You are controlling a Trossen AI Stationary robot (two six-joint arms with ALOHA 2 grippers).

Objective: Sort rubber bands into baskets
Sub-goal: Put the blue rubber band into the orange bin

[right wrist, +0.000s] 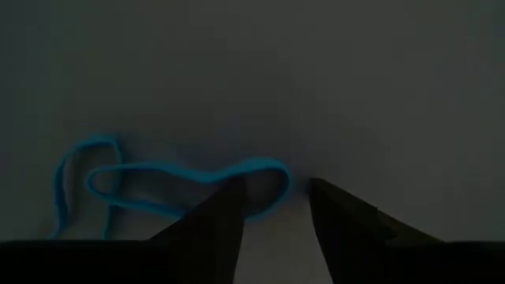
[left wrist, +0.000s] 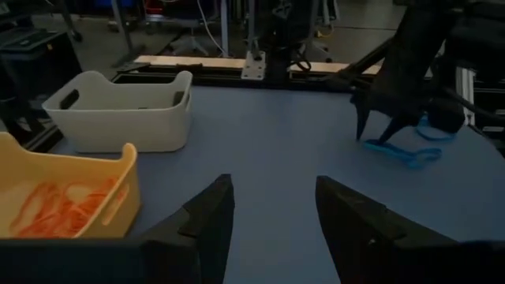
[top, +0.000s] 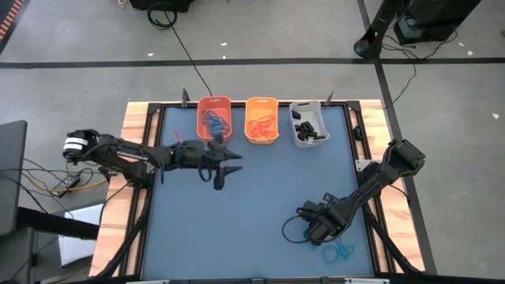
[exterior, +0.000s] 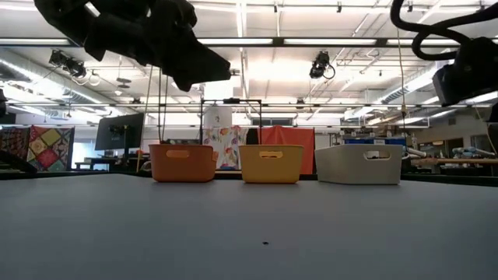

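Right gripper [top: 319,229] is low at the near-right part of table [top: 260,197], jaws released w/ a gap, tips just beside the blue rubber bands [right wrist: 170,183]. Left gripper [top: 223,170] hovers near the orange basket [top: 214,117], jaws also released, nothing held.

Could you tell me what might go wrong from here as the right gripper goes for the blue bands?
The right gripper is open low over tangled blue bands; it may lift several at once or pinch none. Only one finger overlaps a loop, so closing could push it away. The orange basket is far across the table, so a loosely held band might drop.
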